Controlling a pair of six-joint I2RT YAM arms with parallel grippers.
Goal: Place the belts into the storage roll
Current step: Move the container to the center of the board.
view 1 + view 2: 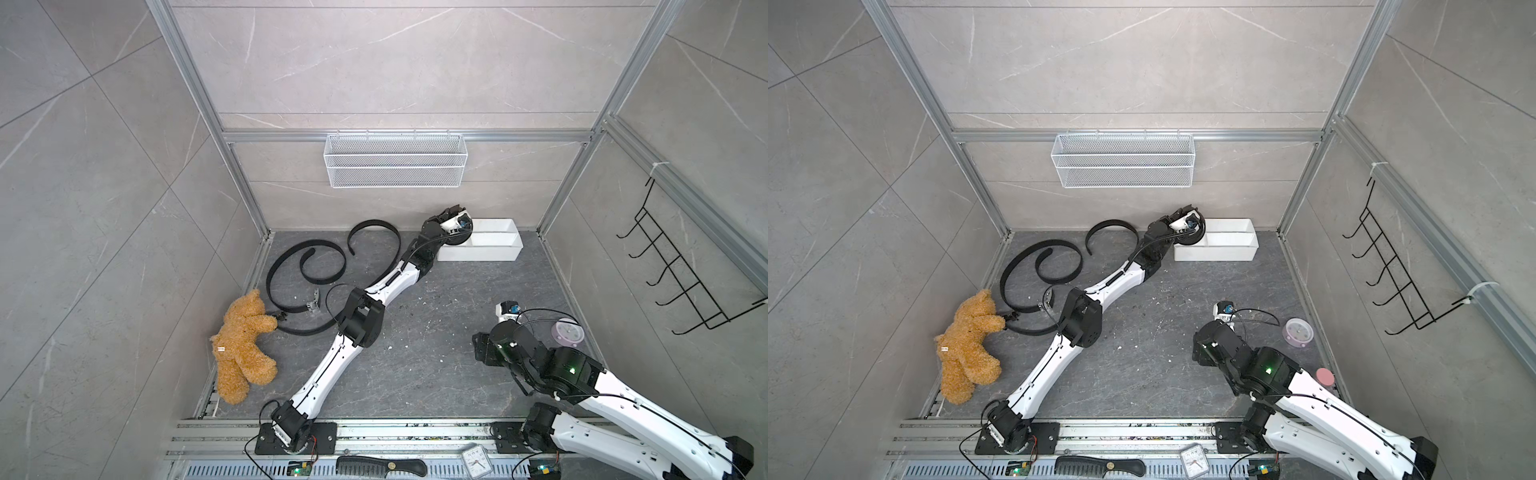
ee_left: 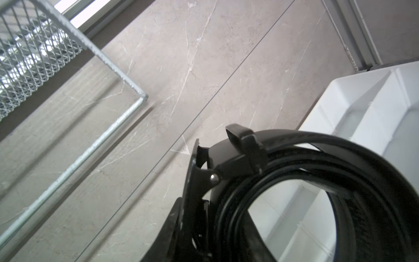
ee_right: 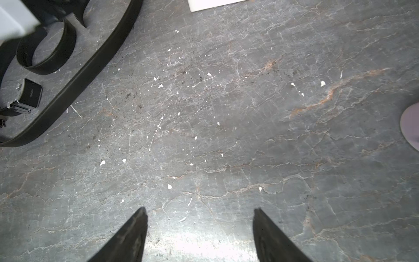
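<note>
My left gripper (image 1: 459, 212) is shut on a coiled black belt (image 1: 468, 235), held over the left end of the white storage roll (image 1: 498, 248) at the back wall. In the left wrist view the coil (image 2: 294, 163) and its buckle fill the space in front of my left gripper (image 2: 210, 231), with the roll's compartments (image 2: 362, 108) behind. Two more belts lie on the floor, a spiral one (image 1: 291, 253) and a long curved one (image 1: 386, 232) that runs under the left arm. My right gripper (image 3: 199, 211) hangs open over bare floor, holding nothing.
A brown teddy bear (image 1: 245, 345) lies at the left wall, touching the long belt's end. A white wire basket (image 1: 395, 160) hangs on the back wall and a black hook rack (image 1: 673, 266) on the right wall. A lilac clock (image 1: 567, 330) sits near the right arm. A comb (image 1: 380, 465) lies at the front rail.
</note>
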